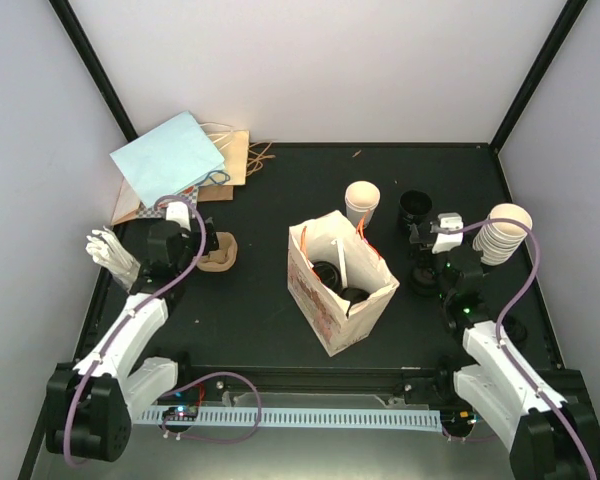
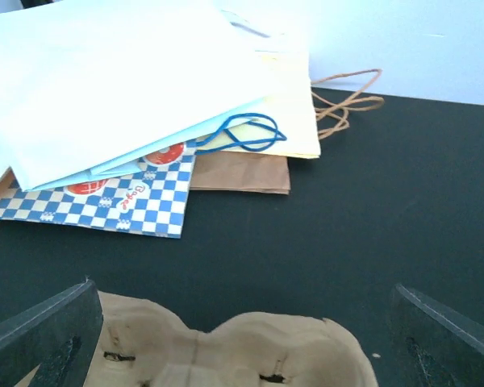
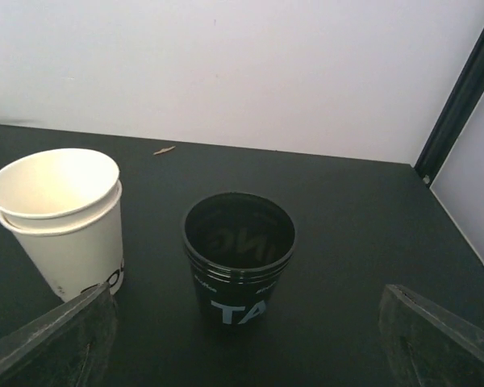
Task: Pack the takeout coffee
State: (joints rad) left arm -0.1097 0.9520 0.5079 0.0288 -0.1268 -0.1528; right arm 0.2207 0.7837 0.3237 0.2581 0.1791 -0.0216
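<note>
Filling the view from above is a black counter (image 1: 250, 320) closed in by white walls, with two robot arms bolted at its near edge.

A printed cream paper bag (image 1: 315, 300) stands open at the middle of the counter. The takeout coffee (image 1: 327, 272) sits inside it, seen only as two round black lids deep in the bag's mouth. The cups beneath them are hidden.

At the far left corner lies a pile of flat bags. A light blue bag (image 2: 105, 89) is on top, over a blue checked bag (image 2: 105, 205) and a brown bag (image 2: 242, 173).

The left gripper (image 1: 212, 243) hovers well above a brown pulp tray (image 2: 226, 355). Its jaws are released wide, high above the tray, holding nothing.

The right gripper (image 1: 422, 238) is right of the paper bag. Its jaws are also spread apart and hold nothing.

Ahead of the right gripper stand two nested white cups (image 3: 64, 218) without lids and, just beside them, an open black cup (image 3: 238, 250) with white lettering.

A taller stack of cream cups (image 1: 505, 235) stands near the right edge.
</note>
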